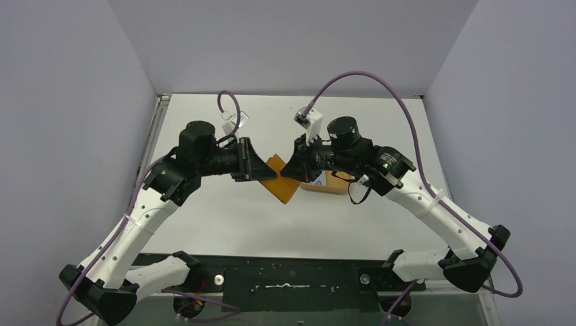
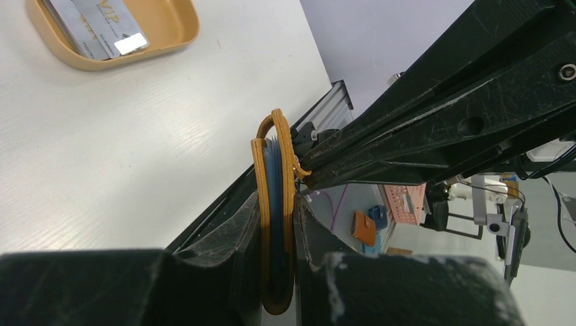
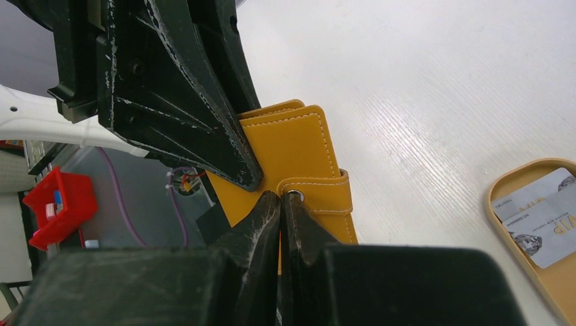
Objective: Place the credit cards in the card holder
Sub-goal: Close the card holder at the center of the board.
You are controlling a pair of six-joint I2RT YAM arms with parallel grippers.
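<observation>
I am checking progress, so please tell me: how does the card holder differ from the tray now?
The card holder is clamped on edge between the fingers of the left gripper; the tray lies flat on the table. The holder shows a blue card edge inside; the tray holds silvery cards. The holder is deep orange and flat; the tray is paler tan with a raised rim. Both carry cards.

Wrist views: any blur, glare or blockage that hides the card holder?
Left wrist: card holder sharp, edge-on; bottom foreground soft; white glare blanks a corner of one of the credit cards in the tray. Right wrist: holder's stitching crisp, table streaked with sheen, foreground blurred. Top external: even light, but the arms cover only part of the holder.
</observation>
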